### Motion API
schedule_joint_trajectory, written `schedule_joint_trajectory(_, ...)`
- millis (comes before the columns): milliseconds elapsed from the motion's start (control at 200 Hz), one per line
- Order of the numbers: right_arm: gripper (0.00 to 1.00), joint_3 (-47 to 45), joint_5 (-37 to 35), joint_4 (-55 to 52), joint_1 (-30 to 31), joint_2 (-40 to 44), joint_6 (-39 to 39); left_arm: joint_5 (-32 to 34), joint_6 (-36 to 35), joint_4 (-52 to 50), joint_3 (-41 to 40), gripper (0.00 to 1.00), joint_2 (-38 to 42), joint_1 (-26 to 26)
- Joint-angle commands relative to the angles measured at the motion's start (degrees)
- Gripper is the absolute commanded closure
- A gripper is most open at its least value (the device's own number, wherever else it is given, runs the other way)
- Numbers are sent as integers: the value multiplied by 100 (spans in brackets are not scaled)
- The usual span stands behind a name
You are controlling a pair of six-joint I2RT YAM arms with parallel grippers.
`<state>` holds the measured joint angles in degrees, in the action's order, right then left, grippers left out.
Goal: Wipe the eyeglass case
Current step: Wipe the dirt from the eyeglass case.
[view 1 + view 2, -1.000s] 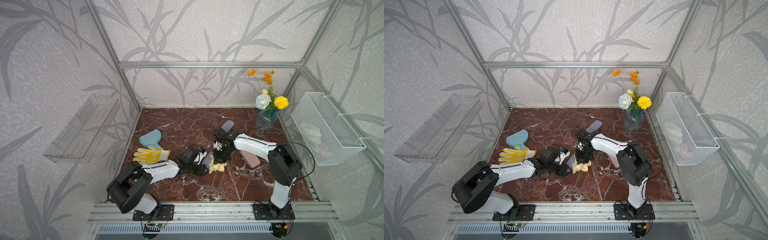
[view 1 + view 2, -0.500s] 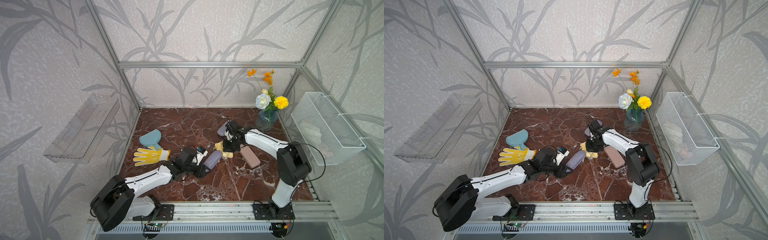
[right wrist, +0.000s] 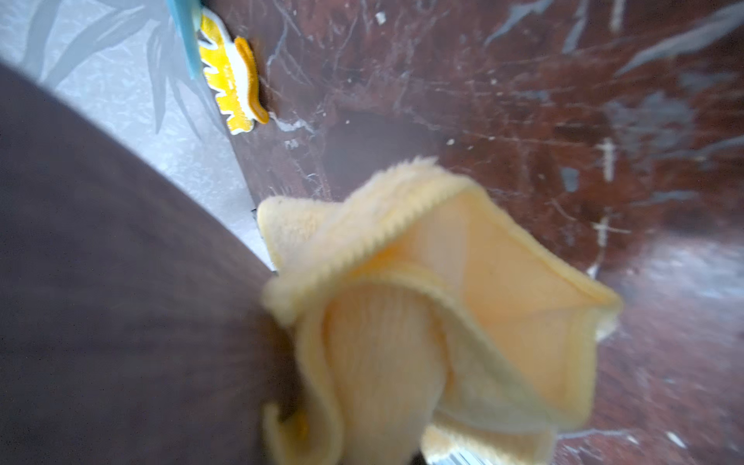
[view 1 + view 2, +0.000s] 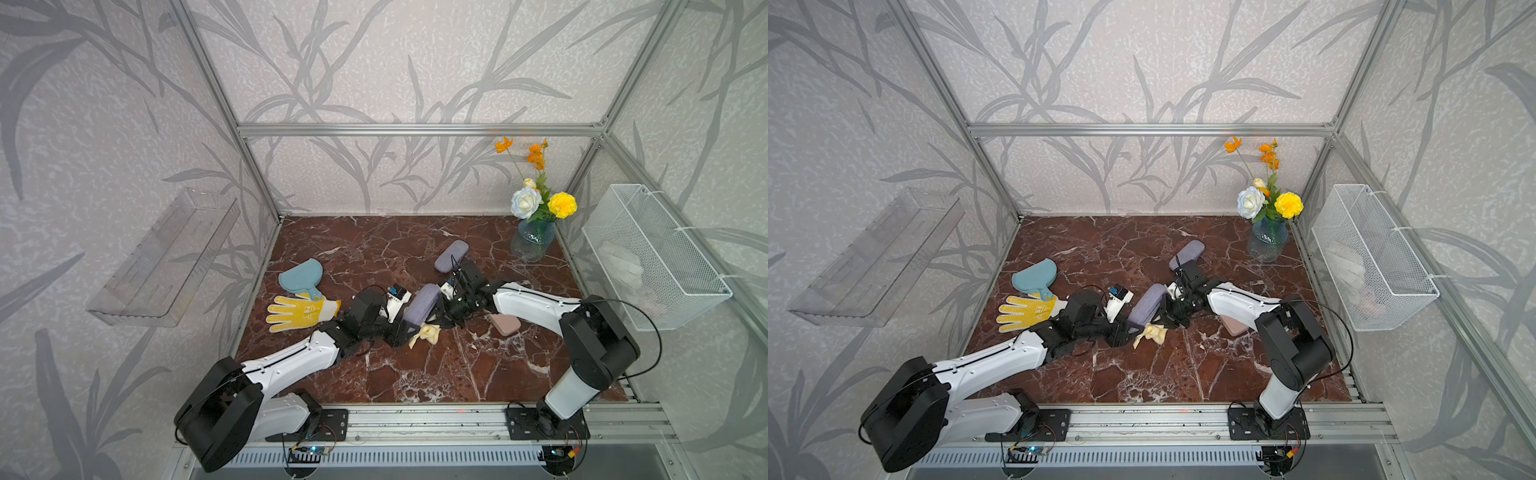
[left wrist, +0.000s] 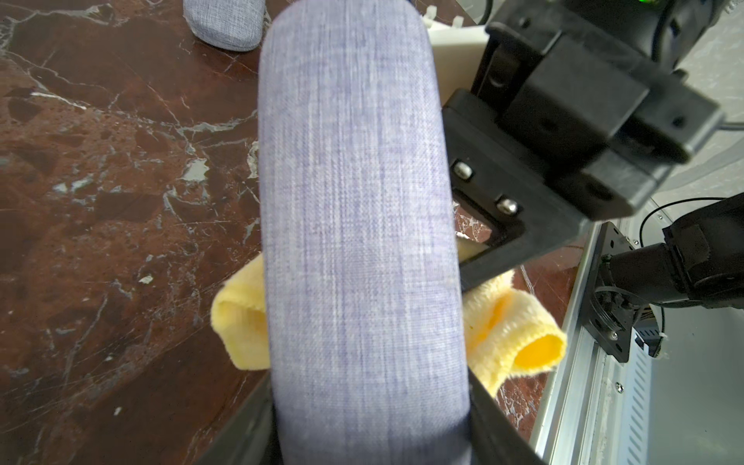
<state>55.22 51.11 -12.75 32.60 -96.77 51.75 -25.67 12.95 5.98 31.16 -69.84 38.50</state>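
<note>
The eyeglass case point(image 5: 362, 241), a long lilac fabric one, is held clear of the floor by my left gripper point(image 5: 370, 422), which is shut on one end of it. In both top views the case point(image 4: 422, 305) point(image 4: 1148, 305) slants between the two grippers. My right gripper point(image 4: 442, 320) is shut on a yellow cloth point(image 3: 443, 302), which hides its fingers. The cloth point(image 4: 426, 333) hangs under the case's near end, and its folds point(image 5: 515, 334) show on both sides of the case.
A second lilac case point(image 4: 451, 255) lies further back and a pink case point(image 4: 505, 324) lies under the right arm. A blue dustpan point(image 4: 301, 276) and yellow glove point(image 4: 297, 313) lie at left. A flower vase point(image 4: 532, 245) stands back right, by a wire basket point(image 4: 652, 257).
Over the last second my right gripper carried the cloth away to the back, then returned forward along the case to its near end. The left gripper kept hold of the case.
</note>
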Motion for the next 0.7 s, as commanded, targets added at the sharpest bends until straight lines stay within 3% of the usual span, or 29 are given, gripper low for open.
schedule_joint_trajectory(0,100,191,1200,1252,-26,81,391,-692,-286,156,203,100,-146,130)
schedule_joint_trajectory(285,100,295,1612,1845,-995,548,962,-968,-87,126,229,100,-333,195)
schedule_joint_trajectory(500,100,468,1639,1939,-1390,723,1135,-902,-23,-70,207,100,-466,294)
schedule_joint_trajectory(600,100,606,1441,1080,-1580,804,581,-817,158,-3,179,100,-635,294)
schedule_joint_trajectory(695,100,942,553,-984,-1686,747,-793,-845,428,132,243,100,-878,274)
